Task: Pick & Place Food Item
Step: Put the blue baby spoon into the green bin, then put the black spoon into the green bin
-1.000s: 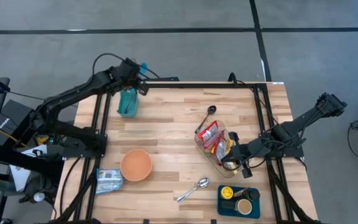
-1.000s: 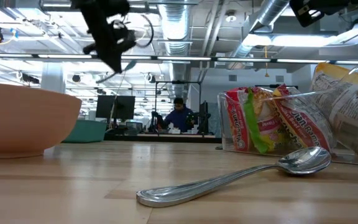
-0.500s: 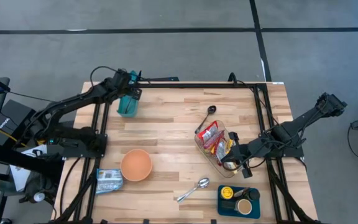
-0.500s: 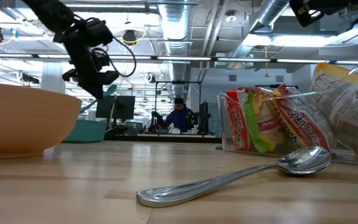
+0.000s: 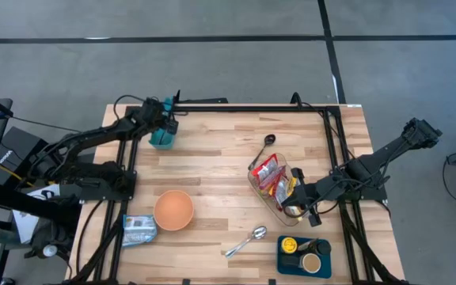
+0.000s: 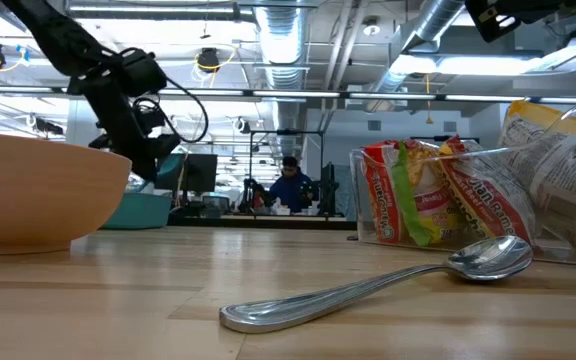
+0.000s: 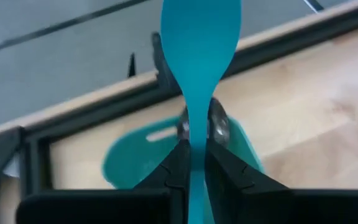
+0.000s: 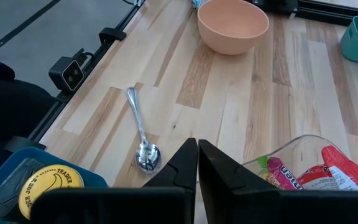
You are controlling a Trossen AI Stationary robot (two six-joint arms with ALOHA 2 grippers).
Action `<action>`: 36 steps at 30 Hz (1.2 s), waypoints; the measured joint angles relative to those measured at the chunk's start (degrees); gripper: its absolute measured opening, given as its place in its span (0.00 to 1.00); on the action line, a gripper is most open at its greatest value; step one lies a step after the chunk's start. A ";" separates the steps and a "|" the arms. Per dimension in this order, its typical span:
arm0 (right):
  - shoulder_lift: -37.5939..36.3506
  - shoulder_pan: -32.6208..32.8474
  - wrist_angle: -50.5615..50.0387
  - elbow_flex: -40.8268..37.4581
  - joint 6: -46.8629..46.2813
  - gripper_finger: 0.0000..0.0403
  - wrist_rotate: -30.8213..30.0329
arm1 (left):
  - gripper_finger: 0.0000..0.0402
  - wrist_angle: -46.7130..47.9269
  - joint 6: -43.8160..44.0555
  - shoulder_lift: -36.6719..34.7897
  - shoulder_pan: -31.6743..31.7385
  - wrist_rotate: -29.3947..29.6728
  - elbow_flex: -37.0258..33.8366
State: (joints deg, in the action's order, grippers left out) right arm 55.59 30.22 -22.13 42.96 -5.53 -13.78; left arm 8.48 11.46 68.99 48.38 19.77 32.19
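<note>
My left gripper (image 5: 167,123) hovers over a teal cup (image 5: 161,136) at the table's far left and is shut on a teal spoon (image 7: 200,37). The cup (image 7: 126,167) stands on the table below the spoon. Snack packets (image 5: 273,176) lie in a clear container (image 5: 261,192) right of centre. My right gripper (image 5: 293,207) is shut with nothing in it, at the container's near right side. In the right wrist view, its fingers (image 8: 196,155) hang above the tabletop beside the container (image 8: 303,162). My left gripper pinches the teal spoon's handle (image 7: 196,132) between its two fingers. The fingers slant down from the table's left, along the handle. The spoon's broad end (image 7: 200,31) sticks out past the fingertips, clear of the table and above the cup.
An orange bowl (image 5: 172,209), a metal spoon (image 5: 246,241) and a blue tray (image 5: 303,255) with a yellow lid lie near the front. A black spoon (image 5: 264,146) lies beyond the container. A packet (image 5: 139,229) sits at the near left edge.
My left gripper has come down and a little toward the table's left edge with the teal spoon, ending just over the teal cup. It stays shut on the spoon.
</note>
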 joint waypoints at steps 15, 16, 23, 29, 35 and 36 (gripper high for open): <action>0.00 0.00 0.02 0.00 0.01 0.02 0.00 | 0.11 0.04 1.00 0.02 -0.02 -1.07 -3.90; 0.00 0.00 0.02 0.00 0.01 0.02 0.00 | 0.12 -0.05 1.00 0.02 -0.02 -1.07 -3.90; 0.00 0.00 0.02 0.00 0.00 0.02 0.00 | 0.15 -0.01 1.00 0.02 -0.02 -1.34 -3.90; 0.00 0.00 0.02 0.00 -0.01 0.02 0.00 | 0.18 -0.01 1.26 0.04 -0.02 -2.07 -3.90; 0.00 0.00 0.02 0.00 -0.01 0.02 0.00 | 0.19 -0.02 1.44 -1.18 -0.37 -2.16 -3.87; 0.00 -0.01 0.02 0.00 -0.01 0.02 0.00 | 0.19 0.00 1.44 -1.85 -0.48 -2.20 -3.86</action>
State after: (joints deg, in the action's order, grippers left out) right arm 55.59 30.21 -22.11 42.96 -5.54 -13.78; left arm 8.48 12.91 67.14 47.90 17.56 28.33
